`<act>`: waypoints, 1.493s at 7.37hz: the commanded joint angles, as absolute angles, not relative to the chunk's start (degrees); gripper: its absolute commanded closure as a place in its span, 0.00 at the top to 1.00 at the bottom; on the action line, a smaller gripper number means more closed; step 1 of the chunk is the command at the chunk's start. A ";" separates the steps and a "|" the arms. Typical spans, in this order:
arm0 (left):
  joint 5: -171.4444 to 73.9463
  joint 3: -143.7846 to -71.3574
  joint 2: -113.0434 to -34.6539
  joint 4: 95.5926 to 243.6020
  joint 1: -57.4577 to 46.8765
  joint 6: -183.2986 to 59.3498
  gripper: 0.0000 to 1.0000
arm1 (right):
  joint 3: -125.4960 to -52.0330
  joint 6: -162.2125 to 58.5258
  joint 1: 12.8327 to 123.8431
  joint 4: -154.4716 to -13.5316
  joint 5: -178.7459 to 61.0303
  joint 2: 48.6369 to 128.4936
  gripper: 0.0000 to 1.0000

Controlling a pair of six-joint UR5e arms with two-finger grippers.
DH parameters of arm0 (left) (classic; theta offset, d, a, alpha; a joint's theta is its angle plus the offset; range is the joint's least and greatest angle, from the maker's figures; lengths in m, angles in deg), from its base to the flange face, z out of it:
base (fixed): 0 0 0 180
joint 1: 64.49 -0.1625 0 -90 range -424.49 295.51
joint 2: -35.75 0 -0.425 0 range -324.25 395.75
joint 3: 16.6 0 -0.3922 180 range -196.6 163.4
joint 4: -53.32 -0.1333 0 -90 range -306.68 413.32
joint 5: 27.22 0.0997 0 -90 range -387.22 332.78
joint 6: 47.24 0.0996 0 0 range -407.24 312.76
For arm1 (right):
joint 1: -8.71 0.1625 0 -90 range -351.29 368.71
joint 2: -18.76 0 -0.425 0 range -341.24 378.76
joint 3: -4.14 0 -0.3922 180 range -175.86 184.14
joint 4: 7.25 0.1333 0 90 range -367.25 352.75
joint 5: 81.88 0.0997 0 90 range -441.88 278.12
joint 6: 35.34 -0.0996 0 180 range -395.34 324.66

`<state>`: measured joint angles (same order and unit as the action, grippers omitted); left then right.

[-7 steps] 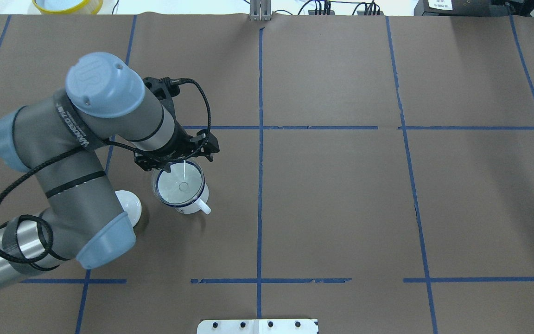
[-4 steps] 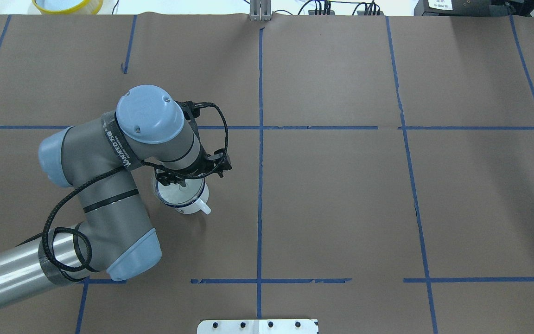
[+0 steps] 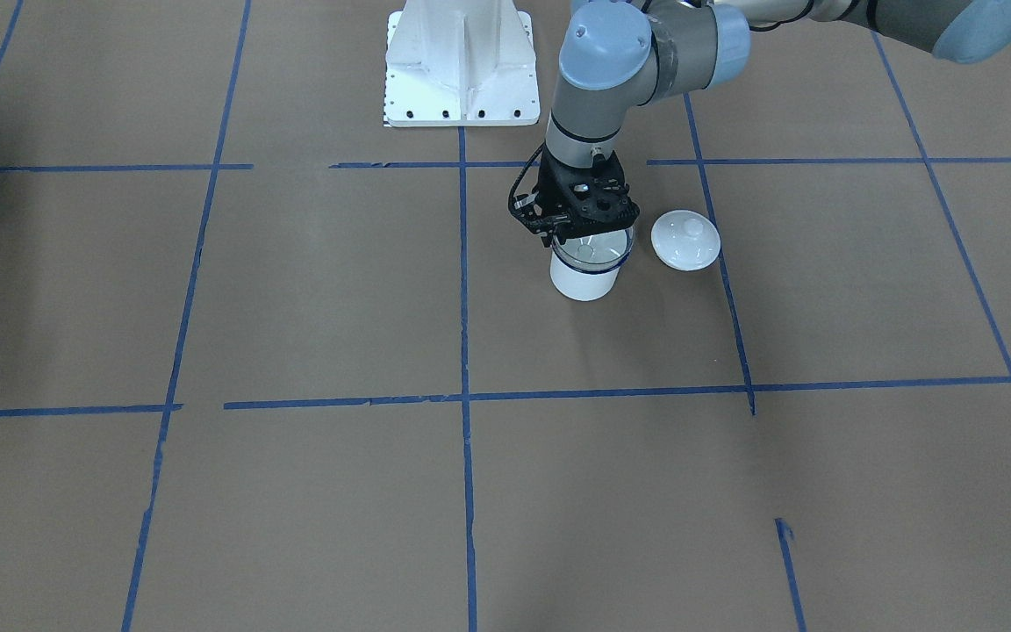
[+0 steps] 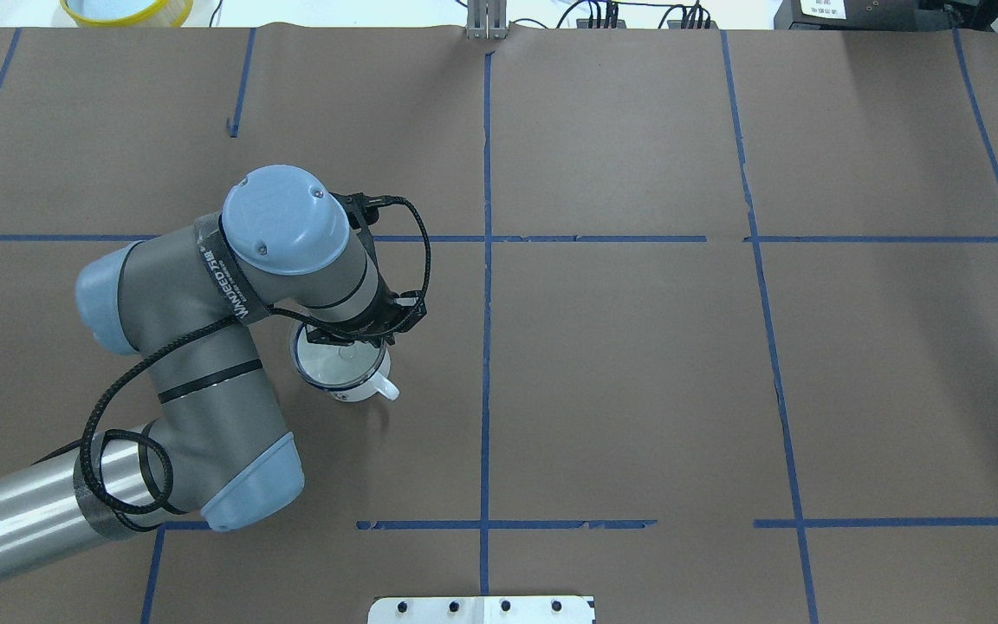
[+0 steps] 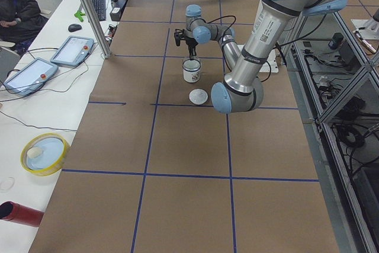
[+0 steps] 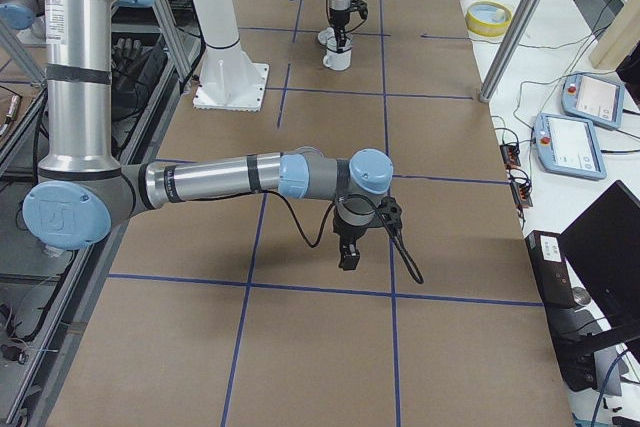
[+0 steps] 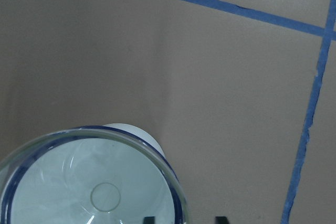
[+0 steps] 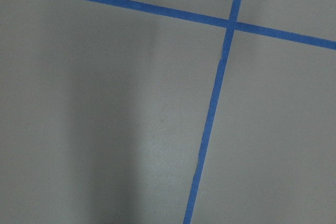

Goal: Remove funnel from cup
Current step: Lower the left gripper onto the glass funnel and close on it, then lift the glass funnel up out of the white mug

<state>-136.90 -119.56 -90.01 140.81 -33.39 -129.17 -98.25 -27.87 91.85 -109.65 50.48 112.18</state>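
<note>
The cup (image 4: 362, 388), a white enamel mug with a dark blue rim, stands left of the table's middle, its handle toward the robot. The clear funnel (image 4: 333, 360) sits in its mouth. Both also show in the front view, the cup (image 3: 584, 279) and the funnel (image 3: 590, 250). My left gripper (image 4: 360, 340) hangs straight down over the far side of the rim. In the left wrist view the gripper (image 7: 185, 219) is closing, with the funnel rim (image 7: 177, 203) between its two fingertips. My right gripper (image 6: 347, 252) shows only in the exterior right view, low over bare paper; I cannot tell its state.
A white domed lid (image 3: 685, 239) with a knob lies on the table beside the cup, hidden under my left arm in the overhead view. The robot's white base (image 3: 460, 66) stands at the near edge. A yellow-rimmed dish (image 4: 126, 9) sits beyond the far left corner.
My left arm has swung toward the cup and brought the gripper down over its far rim. The arm now hides the lid in the overhead view. The cup and funnel have barely moved.
</note>
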 commanded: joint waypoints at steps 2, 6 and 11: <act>-136.90 -123.45 -89.76 136.66 -33.20 -128.55 0.00 | -98.25 -27.87 91.85 -109.65 50.48 112.10 1.00; -136.90 -129.88 -90.20 134.27 -25.14 -128.63 0.00 | -98.25 -27.87 91.85 -109.65 50.48 112.19 1.00; -119.29 -116.86 -91.17 162.47 -20.01 -159.58 0.00 | -98.25 -27.87 91.85 -109.65 50.48 112.19 1.00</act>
<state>-125.93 -123.46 -91.19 151.11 -20.16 -148.90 -98.25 -27.87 91.85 -109.65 50.48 112.19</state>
